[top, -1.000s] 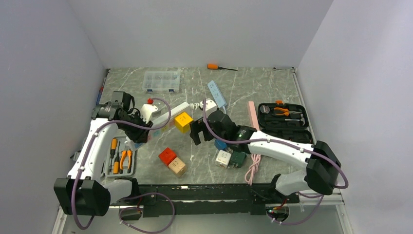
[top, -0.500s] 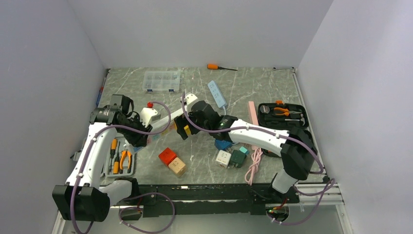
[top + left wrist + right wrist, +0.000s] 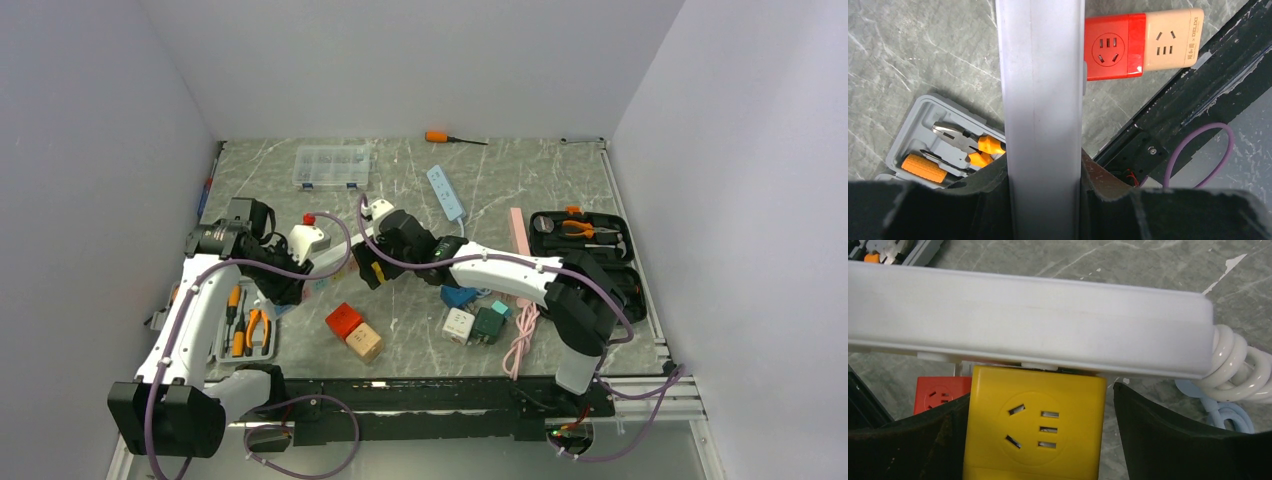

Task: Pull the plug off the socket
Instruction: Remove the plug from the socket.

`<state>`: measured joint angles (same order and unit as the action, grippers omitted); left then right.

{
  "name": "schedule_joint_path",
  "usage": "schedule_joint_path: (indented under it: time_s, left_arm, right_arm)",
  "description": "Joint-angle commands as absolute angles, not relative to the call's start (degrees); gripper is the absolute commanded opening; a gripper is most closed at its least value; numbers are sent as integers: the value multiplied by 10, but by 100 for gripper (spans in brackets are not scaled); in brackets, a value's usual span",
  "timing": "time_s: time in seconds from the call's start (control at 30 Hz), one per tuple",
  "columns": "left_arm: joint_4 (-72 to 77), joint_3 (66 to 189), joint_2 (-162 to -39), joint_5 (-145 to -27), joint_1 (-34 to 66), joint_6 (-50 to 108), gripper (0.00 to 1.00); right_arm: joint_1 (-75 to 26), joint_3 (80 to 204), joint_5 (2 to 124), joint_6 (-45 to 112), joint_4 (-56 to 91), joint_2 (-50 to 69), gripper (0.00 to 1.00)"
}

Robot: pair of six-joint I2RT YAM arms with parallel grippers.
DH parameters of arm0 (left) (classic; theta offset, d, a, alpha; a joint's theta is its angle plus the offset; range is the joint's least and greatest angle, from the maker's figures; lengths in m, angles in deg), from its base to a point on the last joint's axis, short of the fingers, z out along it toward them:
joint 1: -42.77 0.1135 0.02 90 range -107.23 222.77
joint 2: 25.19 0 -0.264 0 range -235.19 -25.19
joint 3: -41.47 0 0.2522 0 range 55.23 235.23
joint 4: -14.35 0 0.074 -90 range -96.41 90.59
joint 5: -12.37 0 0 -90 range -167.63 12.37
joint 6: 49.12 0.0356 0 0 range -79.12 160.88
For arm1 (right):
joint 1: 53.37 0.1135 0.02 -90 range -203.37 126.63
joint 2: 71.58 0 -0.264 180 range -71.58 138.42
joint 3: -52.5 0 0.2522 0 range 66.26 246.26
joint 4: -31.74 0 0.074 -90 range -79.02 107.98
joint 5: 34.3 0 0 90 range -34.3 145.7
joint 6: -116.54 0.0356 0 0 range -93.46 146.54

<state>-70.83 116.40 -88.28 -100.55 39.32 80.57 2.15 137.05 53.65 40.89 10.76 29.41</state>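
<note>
A white power strip (image 3: 338, 254) lies slantwise at centre left, with a yellow cube plug (image 3: 377, 272) plugged into its side. My left gripper (image 3: 284, 284) is shut on the strip's near end; in the left wrist view the strip (image 3: 1040, 90) runs up between both pads (image 3: 1098, 182). My right gripper (image 3: 371, 268) is open and straddles the yellow plug. In the right wrist view the plug (image 3: 1034, 425) sits under the strip (image 3: 1028, 320), against the left finger (image 3: 923, 440), with a gap to the right finger (image 3: 1178, 440).
Red (image 3: 343, 318) and beige (image 3: 365, 342) cubes lie near the front. An open tool tray (image 3: 245, 325) is at left, white (image 3: 459, 325) and green (image 3: 489, 323) cubes and a pink cable (image 3: 520, 335) at right, and a black tool case (image 3: 583, 248) at far right. The strip's coiled white cord (image 3: 1233, 365) trails off its end.
My right arm has swung left and brought its open jaws round the yellow plug. The strip has shifted slightly toward the front. My left gripper has kept its hold.
</note>
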Motion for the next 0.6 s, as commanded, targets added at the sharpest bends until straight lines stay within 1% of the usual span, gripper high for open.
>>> schedule_joint_path:
  time_s: [0.0, 0.1, 0.23, 0.33, 0.4, 0.47, 0.53, 0.57]
  left_arm:
    - [-680, 1174, -861, -1067, 396, 817, 0]
    - [-680, 1175, -860, -1066, 396, 818, 0]
    - [-676, 1177, -861, -1065, 396, 814, 0]
    - [-664, 1174, -863, -1057, 396, 803, 0]
    - [-642, 1171, -868, -1031, 396, 783, 0]
    - [-623, 1170, -877, -997, 396, 765, 0]
    - [-614, 1171, -885, -980, 396, 757, 0]
    - [-607, 1169, -886, -970, 396, 753, 0]
  right_arm:
    - [20, 1402, 530, 418, 138, 296, 84]
    - [20, 1405, 533, 416, 137, 303, 80]
    - [20, 1405, 534, 418, 130, 307, 69]
    - [20, 1398, 530, 418, 124, 302, 54]
    - [21, 1394, 522, 422, 117, 297, 44]
    - [20, 1385, 519, 425, 116, 289, 37]
    - [20, 1374, 519, 425, 119, 280, 26]
    - [20, 1370, 517, 425, 118, 277, 17]
